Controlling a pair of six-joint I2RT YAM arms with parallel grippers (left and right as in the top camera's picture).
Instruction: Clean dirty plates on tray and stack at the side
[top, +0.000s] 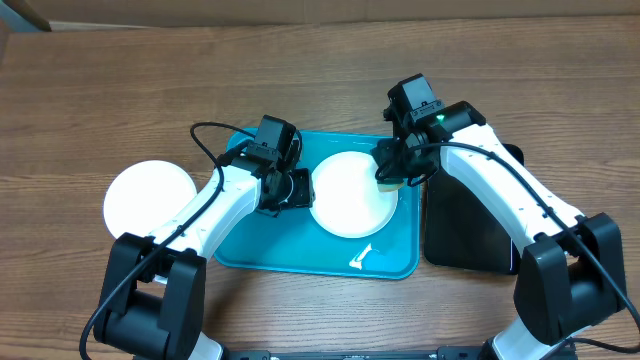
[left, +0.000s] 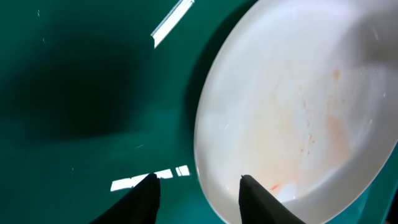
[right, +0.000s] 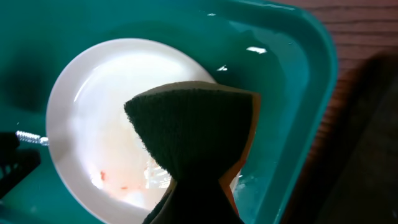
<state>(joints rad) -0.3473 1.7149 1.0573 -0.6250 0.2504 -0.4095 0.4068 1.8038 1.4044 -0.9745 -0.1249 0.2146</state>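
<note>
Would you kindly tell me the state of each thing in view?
Plate on tray: dirty, with orange smears.
Plate on table: off the tray, left side.
Tray: holding one plate.
Sponge: gripped over the smeared plate.
Left gripper: open, straddling that plate's rim.
Right gripper: shut on sponge.

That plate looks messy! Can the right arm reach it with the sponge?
Probably yes. The right gripper holds the sponge right over the plate in the tray, with nothing between them. The left gripper is at the plate's other edge, out of the way.
</note>
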